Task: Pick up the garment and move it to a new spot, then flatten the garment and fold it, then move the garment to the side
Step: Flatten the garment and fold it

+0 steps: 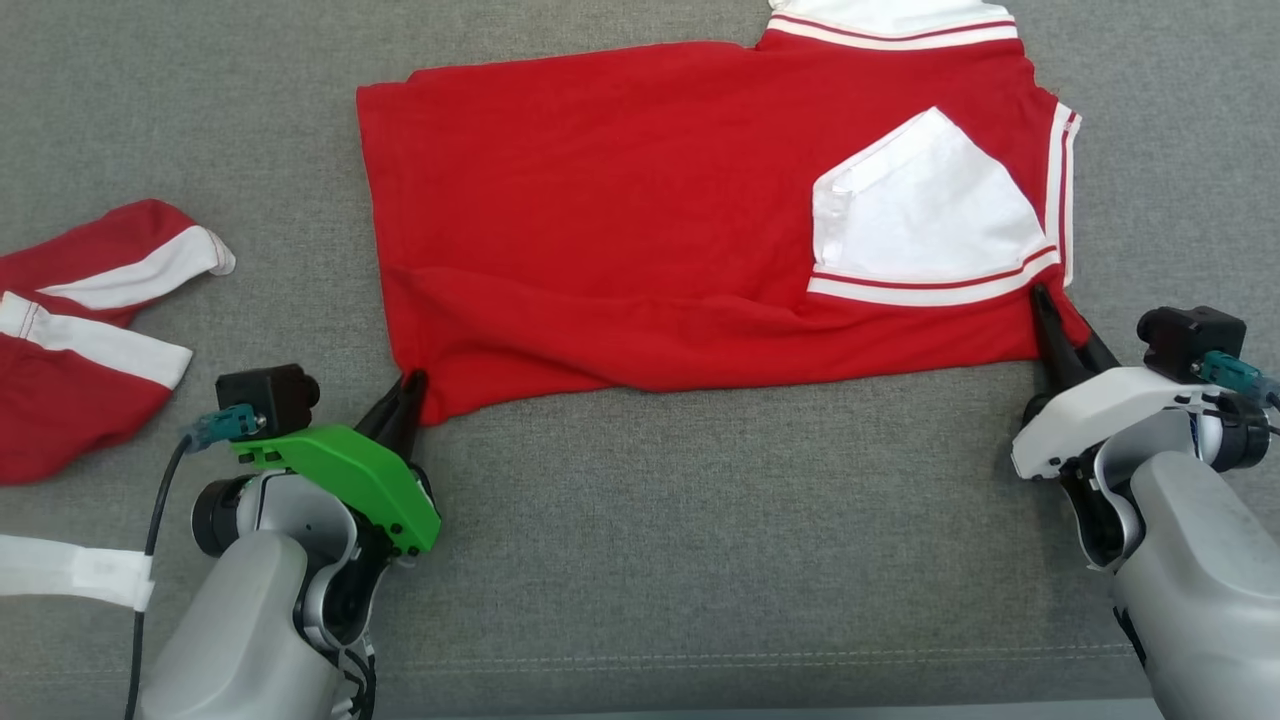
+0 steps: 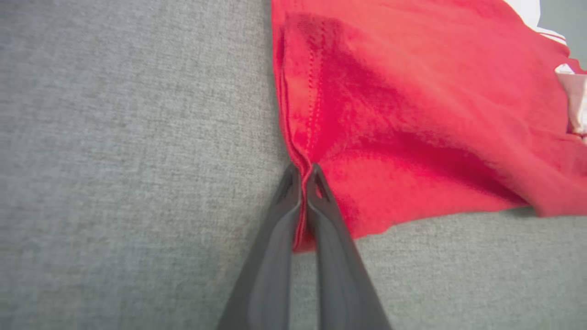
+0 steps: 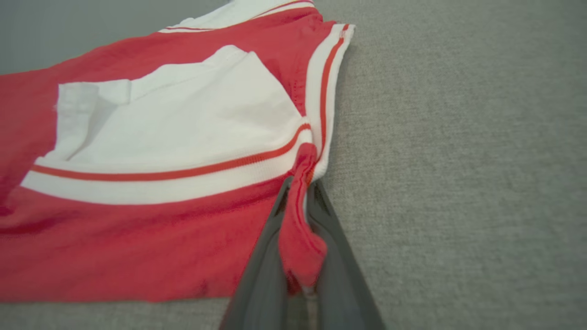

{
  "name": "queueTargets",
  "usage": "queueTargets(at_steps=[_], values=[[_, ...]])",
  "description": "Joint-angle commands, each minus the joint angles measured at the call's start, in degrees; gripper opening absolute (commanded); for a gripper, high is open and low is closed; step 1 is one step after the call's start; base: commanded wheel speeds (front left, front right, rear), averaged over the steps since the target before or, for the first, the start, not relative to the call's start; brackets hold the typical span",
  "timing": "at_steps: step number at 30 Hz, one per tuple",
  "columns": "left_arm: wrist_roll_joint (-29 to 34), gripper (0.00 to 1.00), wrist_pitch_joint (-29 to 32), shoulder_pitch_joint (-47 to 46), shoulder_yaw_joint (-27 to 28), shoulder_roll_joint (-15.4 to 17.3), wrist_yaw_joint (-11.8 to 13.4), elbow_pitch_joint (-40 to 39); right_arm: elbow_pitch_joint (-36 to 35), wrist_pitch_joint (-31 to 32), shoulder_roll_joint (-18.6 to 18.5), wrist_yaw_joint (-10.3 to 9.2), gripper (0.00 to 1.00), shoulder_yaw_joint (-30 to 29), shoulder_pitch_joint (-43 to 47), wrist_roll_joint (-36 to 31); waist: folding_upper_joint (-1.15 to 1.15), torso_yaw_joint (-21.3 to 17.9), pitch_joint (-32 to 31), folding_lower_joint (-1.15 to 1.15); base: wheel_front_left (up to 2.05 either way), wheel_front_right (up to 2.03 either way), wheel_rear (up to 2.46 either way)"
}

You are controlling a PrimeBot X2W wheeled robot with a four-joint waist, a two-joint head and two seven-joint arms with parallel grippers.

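head looks down; wrists close, sharing the garment [image 1: 620, 200]

Noted: left end effector [image 1: 412, 380], green housing [image 1: 345, 470] with dark screws [image 1: 398, 527], long dark fingers [image 1: 400, 415], black camera block [image 1: 265, 395], teal connector [image 1: 225, 423], black cable [image 1: 150, 540]; right end effector [image 1: 1042, 295], white housing [image 1: 1090, 410], matching fittings. Forearms [image 1: 230, 630] pale grey.

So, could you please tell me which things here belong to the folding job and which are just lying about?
Job: red shirt; left jaws, shut on its left corner; right jaws, shut on its right corner.
Lying about: second red-and-white garment; white strip.
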Motion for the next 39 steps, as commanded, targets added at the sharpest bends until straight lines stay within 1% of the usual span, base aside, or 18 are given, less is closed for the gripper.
queueTargets(at_steps=[1,6,11,15,20,23,27,28,29,30,31,32,33,34,38,39], values=[[-0.33,0.00,0.74,1.92,-0.11,0.66,0.48,-0.19,0.12,0.05,-0.86,-0.16,0.00,0.04,1.69,0.49,0.00,0.06,-0.16,0.00,0.00,0.00,0.00],[-0.94,0.00,2.62,5.16,0.38,3.50,1.40,-7.57,-4.94,-0.41,-1.87,-0.15,0.00,-0.86,5.96,3.72,0.00,0.36,-0.97,0.00,0.00,0.00,0.00],[-0.88,0.00,4.71,9.26,1.43,7.15,3.47,-15.17,-11.89,0.25,-1.90,-0.15,0.00,-3.32,13.63,6.10,0.00,0.48,-2.10,0.00,0.00,0.00,0.00],[-1.90,0.00,7.03,12.57,1.80,9.09,4.56,-19.45,-18.11,1.49,0.39,-0.16,0.00,-6.77,21.21,5.75,0.00,0.08,-3.17,0.00,0.00,0.00,0.00],[-3.23,0.00,9.01,17.46,2.24,10.20,6.17,-23.62,-25.73,4.36,5.58,-0.14,0.00,-9.39,29.35,3.90,0.00,-1.55,-4.22,0.00,0.00,0.00,0.00],[-4.22,0.00,9.84,20.44,2.55,10.58,7.52,-25.78,-28.97,5.96,7.40,-0.13,0.00,-10.09,31.82,2.29,0.00,-2.74,-4.59,0.00,0.00,0.00,0.00],[-5.24,0.00,10.69,23.65,2.54,10.66,8.77,-28.04,-31.23,6.94,8.36,-0.13,0.00,-10.54,32.46,-0.02,0.00,-3.54,-4.81,0.00,0.00,0.00,0.00],[-5.47,0.00,10.88,24.15,2.51,10.55,9.01,-28.53,-31.37,7.13,8.61,-0.13,0.35,-10.71,32.33,-0.16,0.00,-3.60,-4.83,0.00,0.00,0.00,0.00],[-5.50,0.00,11.06,24.54,2.42,10.48,9.25,-28.87,-31.47,7.37,8.74,-0.13,0.85,-10.87,32.23,-0.40,0.00,-3.56,-4.90,0.00,0.00,0.00,0.00],[-5.77,0.00,11.37,24.81,2.29,10.37,9.26,-29.10,-31.56,7.58,8.78,-0.13,1.00,-11.09,32.14,-0.86,0.00,-3.48,-4.92,0.00,0.00,0.00,0.00],[-5.91,0.00,11.37,24.87,2.21,10.26,9.10,-29.45,-31.58,7.81,8.89,-0.13,1.00,-11.37,32.17,-1.09,0.00,-3.30,-4.96,0.00,0.00,0.00,0.00],[-5.43,0.92,10.77,24.60,2.39,10.15,9.36,-29.77,-31.97,8.02,9.20,-0.13,1.00,-11.71,32.17,-1.31,0.00,-2.98,-4.97,0.00,0.00,0.00,0.00],[-5.30,1.00,10.73,24.29,2.31,10.09,9.28,-29.68,-32.27,7.92,9.26,-0.13,1.00,-11.98,32.21,-1.49,0.00,-2.84,-4.98,0.00,0.00,0.00,0.00],[-5.03,1.00,10.31,23.95,2.28,10.11,9.07,-29.67,-32.76,7.60,9.29,-0.13,1.00,-12.25,32.20,-1.58,0.00,-2.76,-4.98,0.00,0.00,0.00,0.00],[-3.96,1.00,6.89,22.62,3.53,9.45,9.66,-29.97,-34.85,6.29,9.64,-0.13,1.00,-13.68,31.66,-1.54,0.00,-2.82,-5.08,0.00,0.00,0.00,0.00],[-3.96,1.00,6.89,22.62,3.53,9.45,9.66,-29.97,-34.85,6.29,9.64,-0.13,1.00,-13.68,31.66,-1.54,0.00,-2.82,-5.08,0.00,0.00,0.00,0.00]])
